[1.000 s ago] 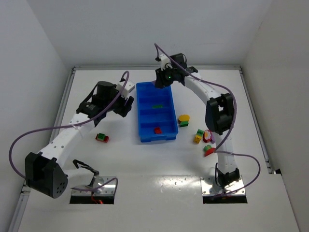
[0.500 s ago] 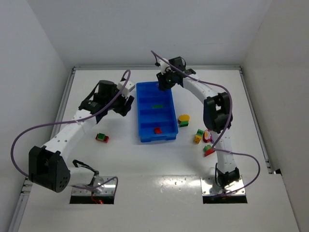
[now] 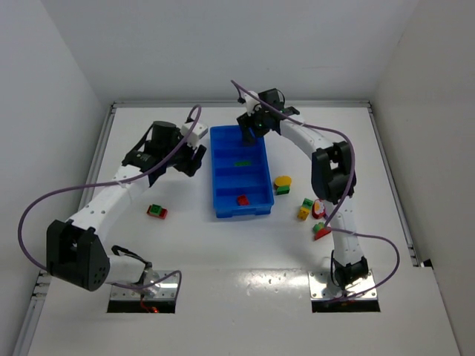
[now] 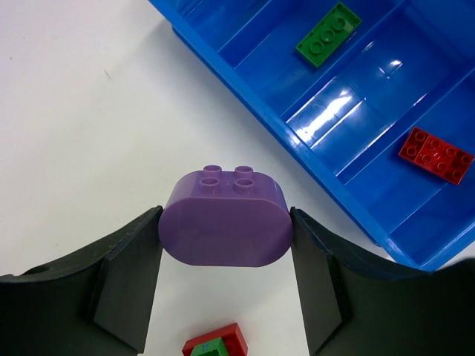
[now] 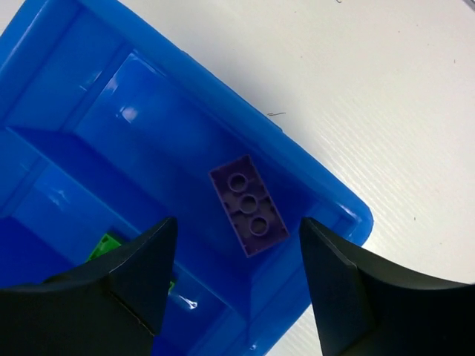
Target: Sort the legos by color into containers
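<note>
The blue tray (image 3: pixel 220 178) has four compartments in a row. Its far compartment holds a flat purple brick (image 5: pixel 248 205), the second one a green plate (image 3: pixel 242 162), the nearest one a red brick (image 3: pixel 242 199). My right gripper (image 3: pixel 249 132) hangs open over the far compartment, its jaws either side of the purple brick (image 5: pixel 237 222) and above it. My left gripper (image 3: pixel 194 157) is just left of the tray, shut on a rounded purple piece (image 4: pixel 225 226) held above the table. The green plate (image 4: pixel 329 33) and the red brick (image 4: pixel 436 154) also show in the left wrist view.
A red and green piece (image 3: pixel 156 211) lies on the table left of the tray, below the left gripper (image 4: pixel 215 343). Right of the tray lie a yellow piece (image 3: pixel 283 181), a yellow and green one (image 3: pixel 305 208), a purple one (image 3: pixel 319 210) and a red one (image 3: pixel 322 233).
My right gripper has moved a little lower over the tray's far end. My left arm has hardly moved, still holding the purple piece.
</note>
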{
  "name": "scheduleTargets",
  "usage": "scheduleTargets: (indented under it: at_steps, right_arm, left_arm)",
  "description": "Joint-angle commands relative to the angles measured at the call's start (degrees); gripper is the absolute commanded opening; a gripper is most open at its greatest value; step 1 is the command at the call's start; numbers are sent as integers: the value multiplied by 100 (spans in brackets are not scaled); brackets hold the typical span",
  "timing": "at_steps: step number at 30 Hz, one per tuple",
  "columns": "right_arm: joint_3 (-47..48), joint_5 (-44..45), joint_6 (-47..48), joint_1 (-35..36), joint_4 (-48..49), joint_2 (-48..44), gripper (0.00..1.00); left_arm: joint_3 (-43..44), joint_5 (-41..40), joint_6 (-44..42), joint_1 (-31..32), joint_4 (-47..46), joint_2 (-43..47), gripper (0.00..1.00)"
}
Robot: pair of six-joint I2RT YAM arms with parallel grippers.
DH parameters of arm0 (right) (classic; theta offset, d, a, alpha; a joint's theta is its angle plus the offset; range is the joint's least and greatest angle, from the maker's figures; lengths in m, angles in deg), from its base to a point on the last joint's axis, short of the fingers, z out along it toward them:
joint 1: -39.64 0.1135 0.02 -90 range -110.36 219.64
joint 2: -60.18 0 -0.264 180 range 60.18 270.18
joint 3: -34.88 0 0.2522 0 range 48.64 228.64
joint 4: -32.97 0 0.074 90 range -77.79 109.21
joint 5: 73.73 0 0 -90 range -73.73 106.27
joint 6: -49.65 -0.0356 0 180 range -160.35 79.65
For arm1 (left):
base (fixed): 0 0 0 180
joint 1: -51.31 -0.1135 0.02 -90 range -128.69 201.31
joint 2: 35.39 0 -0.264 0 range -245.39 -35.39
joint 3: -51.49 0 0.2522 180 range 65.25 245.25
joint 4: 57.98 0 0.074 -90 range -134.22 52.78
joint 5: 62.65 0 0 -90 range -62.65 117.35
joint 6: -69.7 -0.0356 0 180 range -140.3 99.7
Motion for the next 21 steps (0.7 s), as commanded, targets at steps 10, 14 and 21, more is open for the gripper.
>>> scheduleTargets:
  at_steps: [10, 14, 21]
  right_arm:
    - [272, 18, -766, 0, 212, -854, 69]
    - [27, 579, -890, -176, 265, -1495, 69]
    - [-712, 870, -951, -633, -51, -2621, 75]
  left_arm:
    - [941, 449, 300, -64, -307, -358, 27]
    - [1783, 512, 616, 50, -237, -1122, 26]
    - [3921, -77, 1389, 462, 685, -3047, 22]
